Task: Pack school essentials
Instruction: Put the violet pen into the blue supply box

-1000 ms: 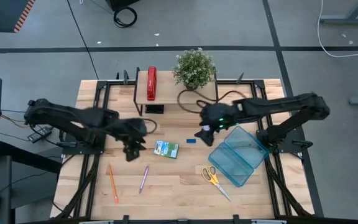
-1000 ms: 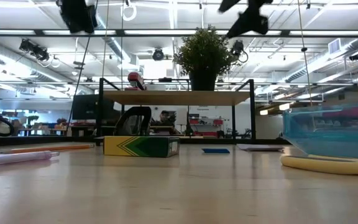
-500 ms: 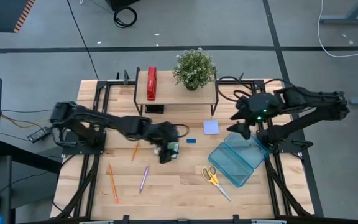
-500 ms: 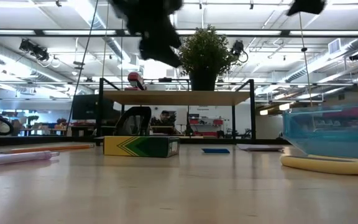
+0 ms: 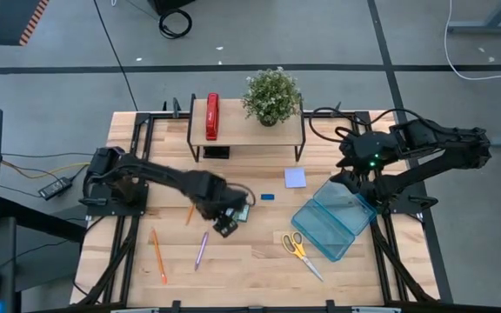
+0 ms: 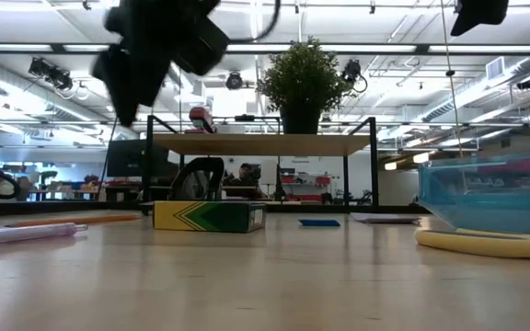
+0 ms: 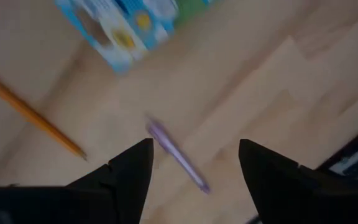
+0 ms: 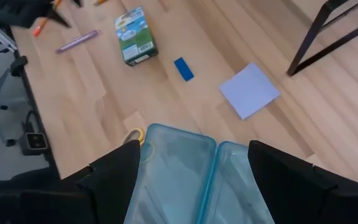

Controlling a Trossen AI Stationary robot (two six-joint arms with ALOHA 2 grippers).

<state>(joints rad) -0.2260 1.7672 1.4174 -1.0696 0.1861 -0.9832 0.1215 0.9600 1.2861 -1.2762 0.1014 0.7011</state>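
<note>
Translucent blue hinged case [image 5: 333, 219] lies open; both jaws spread, empty; left gripper [image 5: 226, 228] beside printed packet [image 5: 240, 209].

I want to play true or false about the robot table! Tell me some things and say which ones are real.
1. The translucent blue plastic hinged case lies open with nothing packed in it. True.
2. The red stapler is inside the case. False: it sits on the raised wooden shelf beside the potted plant.
3. The left gripper hangs open over the table near the green-blue printed packet. True.
4. The yellow-handled scissors are held by the right gripper. False: they lie on the table beside the case, and that gripper is open and empty.
5. The lavender sticky-note pad lies on the table. True.
</note>
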